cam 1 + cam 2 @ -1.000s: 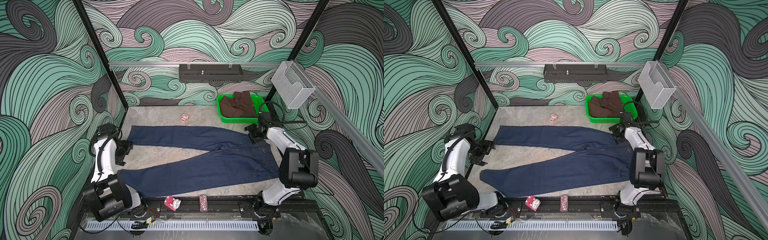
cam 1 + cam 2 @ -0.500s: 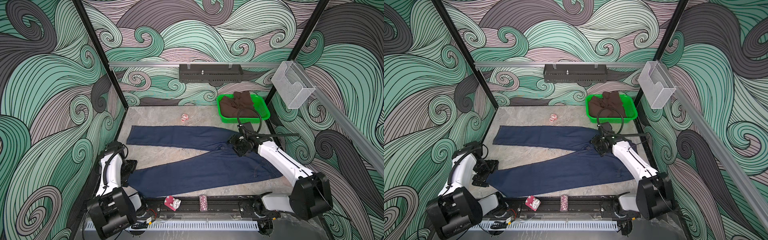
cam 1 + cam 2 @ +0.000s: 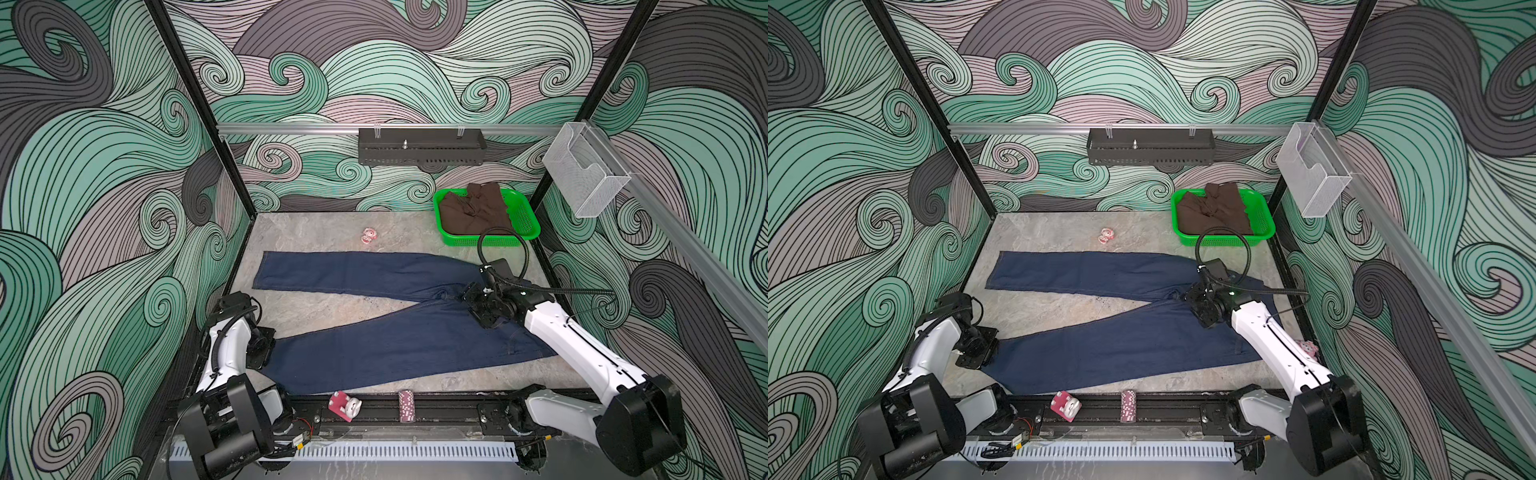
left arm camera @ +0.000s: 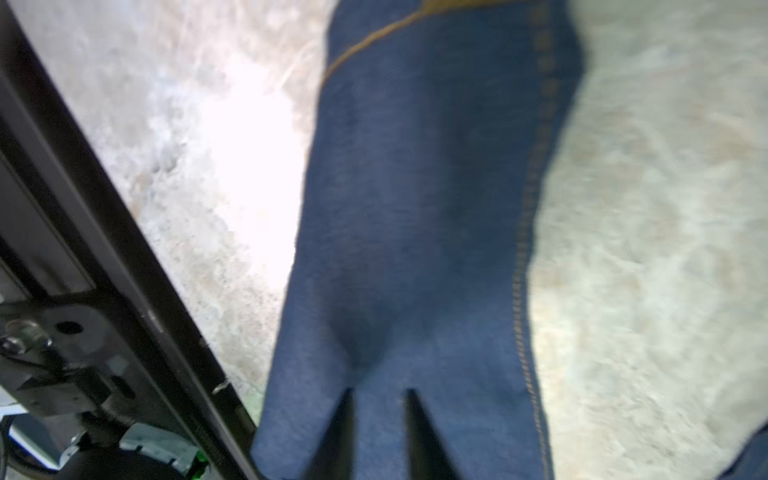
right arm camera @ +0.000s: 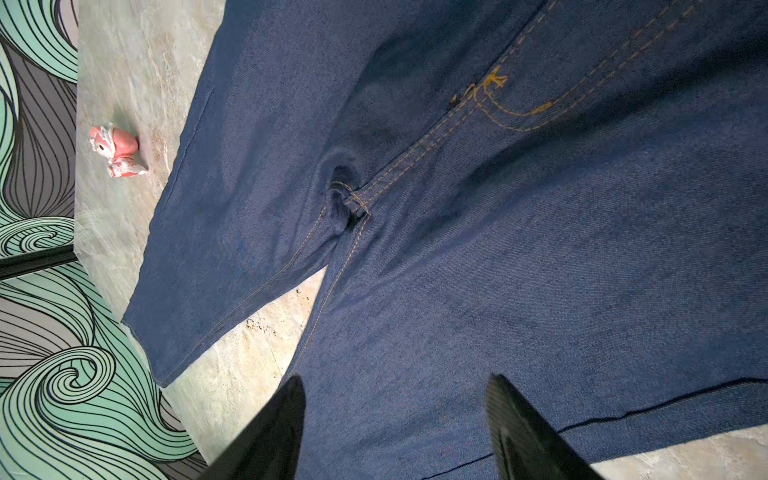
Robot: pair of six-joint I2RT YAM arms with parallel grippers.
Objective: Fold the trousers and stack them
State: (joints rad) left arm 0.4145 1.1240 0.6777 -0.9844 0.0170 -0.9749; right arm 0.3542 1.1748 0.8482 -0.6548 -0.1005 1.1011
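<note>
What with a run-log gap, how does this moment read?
left tool: partly open over trousers leg; right tool: open over crotch; trousers: flat, unfolded

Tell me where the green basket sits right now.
In both top views the green basket sits in the far right corner of the table, holding a brown garment, just beyond the waist end of the trousers.

We can read no text, label, brand, number or sign in any view. The trousers (image 5: pixel 540 249) show only orange stitching, with no lettering we can make out.
</note>
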